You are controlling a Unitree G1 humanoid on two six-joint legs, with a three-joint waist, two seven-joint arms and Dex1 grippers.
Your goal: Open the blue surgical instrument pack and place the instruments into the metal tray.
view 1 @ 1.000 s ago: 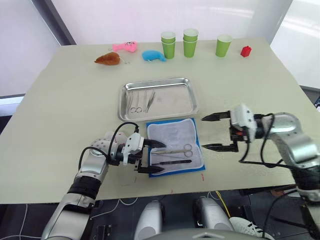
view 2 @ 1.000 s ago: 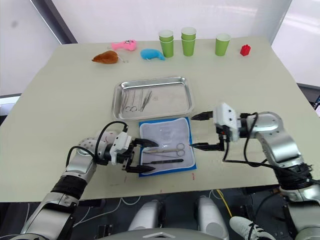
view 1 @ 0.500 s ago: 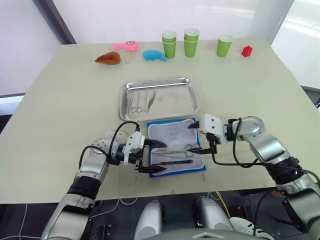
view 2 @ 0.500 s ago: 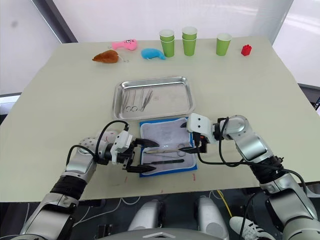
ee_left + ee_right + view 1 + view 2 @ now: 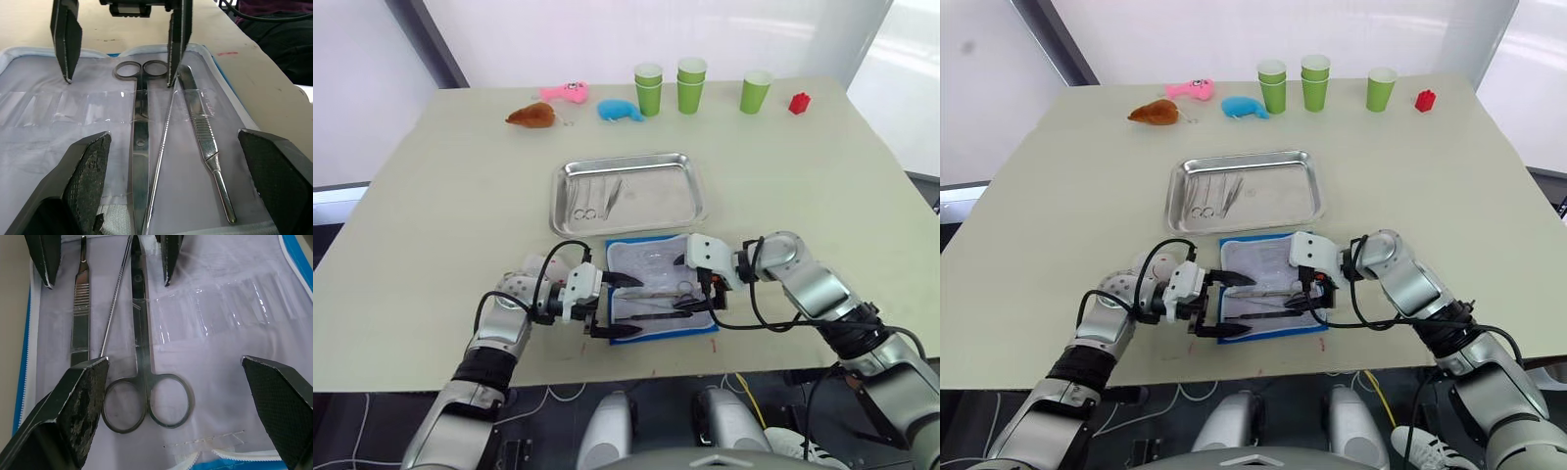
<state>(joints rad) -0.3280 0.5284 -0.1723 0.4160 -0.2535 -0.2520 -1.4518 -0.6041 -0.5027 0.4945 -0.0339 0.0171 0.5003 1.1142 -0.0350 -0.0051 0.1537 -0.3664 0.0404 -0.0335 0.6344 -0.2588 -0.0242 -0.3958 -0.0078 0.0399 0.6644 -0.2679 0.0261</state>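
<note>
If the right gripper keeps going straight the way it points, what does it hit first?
Probably the silver ring-handled scissors, lying on the pale lining of the open blue fabric pack directly ahead between its open black fingers. Beyond them waits the left gripper; depth is uncertain.

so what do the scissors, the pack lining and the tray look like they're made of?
Scissors: polished metal, likely steel; bright reflections along the blades and rings.
Pack lining: pale woven-looking fabric with clear plastic pockets that glint; probably cloth and vinyl.
Tray: shiny stainless-looking metal with a mirror-like rim.
</note>
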